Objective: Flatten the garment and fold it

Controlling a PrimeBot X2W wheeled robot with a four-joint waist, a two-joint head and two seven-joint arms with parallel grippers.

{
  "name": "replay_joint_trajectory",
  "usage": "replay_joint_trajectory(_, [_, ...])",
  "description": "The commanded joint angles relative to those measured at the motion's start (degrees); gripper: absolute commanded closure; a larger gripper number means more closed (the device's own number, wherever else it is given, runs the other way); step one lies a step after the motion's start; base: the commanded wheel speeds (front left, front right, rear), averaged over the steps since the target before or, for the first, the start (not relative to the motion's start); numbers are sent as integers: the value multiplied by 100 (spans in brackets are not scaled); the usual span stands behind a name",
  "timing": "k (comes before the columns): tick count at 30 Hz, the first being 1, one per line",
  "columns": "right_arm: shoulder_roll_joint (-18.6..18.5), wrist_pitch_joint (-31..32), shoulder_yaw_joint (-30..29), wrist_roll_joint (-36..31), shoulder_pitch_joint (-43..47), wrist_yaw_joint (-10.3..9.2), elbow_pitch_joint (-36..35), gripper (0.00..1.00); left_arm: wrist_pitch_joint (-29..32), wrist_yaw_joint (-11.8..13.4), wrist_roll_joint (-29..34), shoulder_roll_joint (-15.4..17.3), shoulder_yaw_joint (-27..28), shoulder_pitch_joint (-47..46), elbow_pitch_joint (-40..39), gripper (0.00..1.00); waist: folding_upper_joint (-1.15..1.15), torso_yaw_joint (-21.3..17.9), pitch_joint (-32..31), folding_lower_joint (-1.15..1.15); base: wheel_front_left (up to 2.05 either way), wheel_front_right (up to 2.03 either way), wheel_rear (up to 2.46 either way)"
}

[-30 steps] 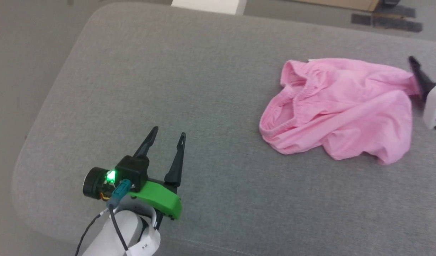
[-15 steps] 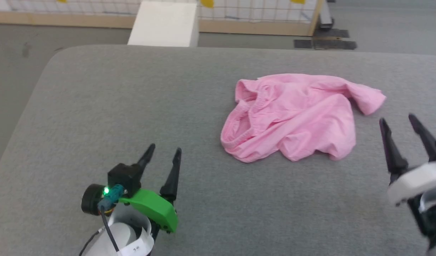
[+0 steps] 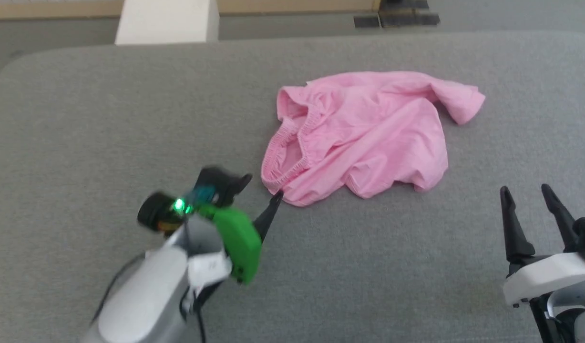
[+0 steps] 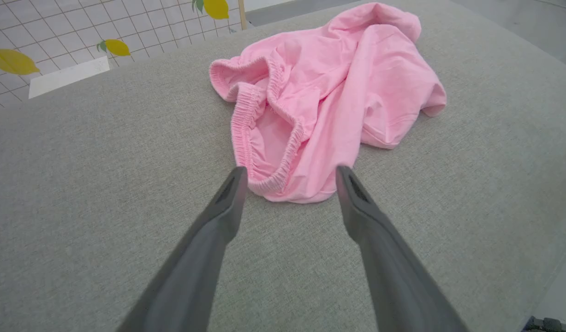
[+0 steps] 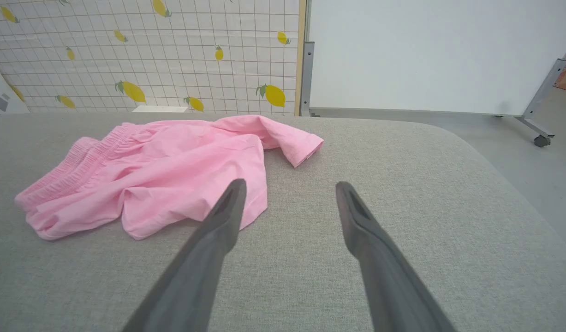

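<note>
The garment (image 3: 364, 133) is a crumpled pink pair of shorts lying on the grey padded surface (image 3: 106, 119), its gathered waistband gaping toward the left and one leg flung out to the far right. My left gripper (image 3: 261, 188) is open, its tips just short of the waistband's near corner. In the left wrist view the left gripper (image 4: 289, 169) frames that waistband end of the garment (image 4: 329, 83). My right gripper (image 3: 525, 190) stands open at the lower right, well apart from the cloth. In the right wrist view the right gripper (image 5: 289, 183) points past the garment (image 5: 172, 161).
A white box (image 3: 166, 21) stands on the floor behind the surface, with dark tape patches (image 3: 395, 19) to its right. Beyond are a tiled wall with lemon prints (image 5: 149, 55) and a white panel on wheels (image 5: 425, 50). The surface's rounded edge falls away on the right.
The head camera has shifted. My left gripper has swung forward and right up to the waistband. My right gripper has come back from the garment's right leg to the lower right, still open.
</note>
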Motion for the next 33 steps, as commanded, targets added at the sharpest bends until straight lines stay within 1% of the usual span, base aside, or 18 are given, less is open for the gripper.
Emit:
replay_joint_trajectory(1, [50,-2,-36,-55,9,-10,-55,0,311,-112,-89,31,-70,-284,63,0,0,-268,453,0,0,0,0])
replay_joint_trajectory(5, [150,-63,-48,-113,-50,-10,-82,0,1192,-331,-257,51,-284,-928,270,0,0,-422,741,0,0,0,0])
replay_joint_trajectory(7, [204,-120,-35,-137,-84,-10,-47,0,1519,-393,-386,55,-328,-1205,405,0,0,-506,864,0,0,0,0])
replay_joint_trajectory(11, [280,-237,-13,-172,-149,-10,63,0,1858,-455,-459,159,-403,-1578,714,0,0,-635,1013,0,0,0,0])
replay_joint_trajectory(15, [334,-321,-25,-195,-208,-10,156,0,1924,-482,-435,260,-462,-1782,971,0,0,-694,1093,0,0,0,0])
replay_joint_trajectory(16, [343,-340,-30,-200,-215,-10,175,0,1898,-489,-443,271,-480,-1801,1004,10,0,-695,1105,0,0,0,0])
replay_joint_trajectory(17, [352,-360,-40,-206,-221,-10,202,0,1889,-497,-523,255,-485,-1792,1048,72,0,-686,1113,0,0,0,0])
replay_joint_trajectory(18, [359,-369,-51,-210,-224,-10,227,0,1886,-503,-587,239,-497,-1783,1069,100,0,-670,1118,0,0,0,0])
replay_joint_trajectory(20, [370,-386,-73,-232,-233,-10,281,0,1875,-517,-666,236,-582,-1776,1079,100,0,-622,1115,0,0,0,0])
replay_joint_trajectory(26, [385,-329,-96,-292,-250,-10,393,0,1444,-535,-818,137,-757,-1713,917,100,0,-389,891,0,0,0,0])
replay_joint_trajectory(30, [388,-239,-181,-336,-213,-10,463,0,1222,-538,-1040,-37,-850,-1492,580,100,0,-197,569,0,0,0,0])
replay_joint_trajectory(33, [388,-147,-232,-375,-163,-10,488,0,1110,-458,-1162,-144,-843,-1268,232,100,0,-42,291,0,0,0,0])
